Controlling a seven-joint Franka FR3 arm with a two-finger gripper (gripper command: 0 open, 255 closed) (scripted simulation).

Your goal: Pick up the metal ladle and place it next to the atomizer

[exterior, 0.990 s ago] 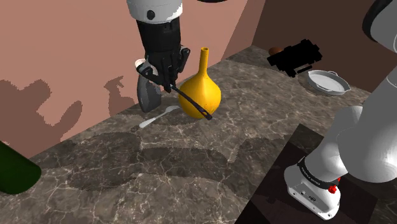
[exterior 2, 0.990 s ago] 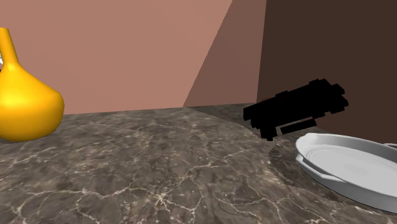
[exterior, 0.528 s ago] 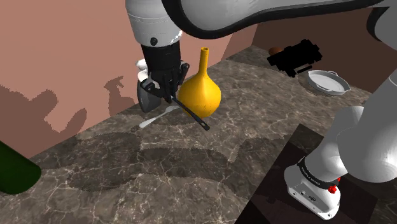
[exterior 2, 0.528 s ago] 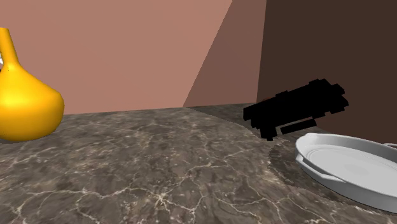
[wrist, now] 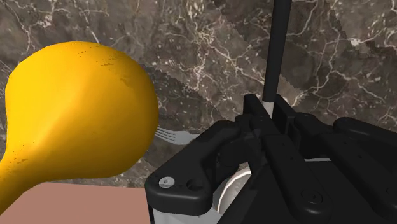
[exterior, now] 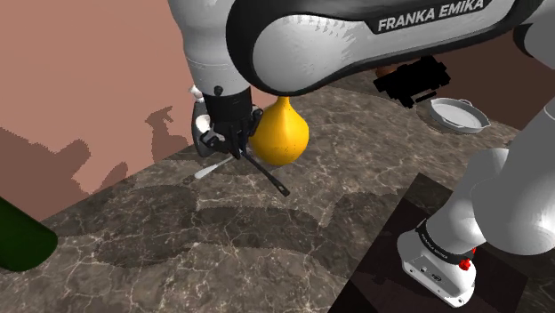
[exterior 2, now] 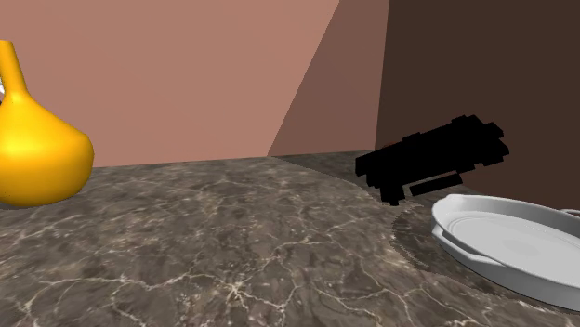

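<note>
My black gripper [exterior: 229, 142] is shut on the ladle [exterior: 267, 175], whose thin dark handle slants down to the shoulder view's right, its tip close to the marble counter [exterior: 222, 231]. In the wrist view the gripper [wrist: 270, 109] clasps the handle [wrist: 278, 44], and a pale rounded part, probably the ladle's bowl [wrist: 230, 189], sits under the hand. The grey atomizer [exterior: 201, 133] stands just behind the gripper, largely hidden by it. A yellow long-necked vase [exterior: 279, 133] stands right beside the gripper.
A silver fork [exterior: 212, 168] lies on the counter under the gripper. A white dish [exterior: 459, 115] and a black blocky object [exterior: 411, 80] sit at the far end. A dark green object [exterior: 20, 238] is at the left edge. The wall [exterior: 89, 71] is close behind.
The gripper has come down toward the counter with the ladle, and the handle tip has dropped closer to the marble. The arm now hides the vase's neck.
</note>
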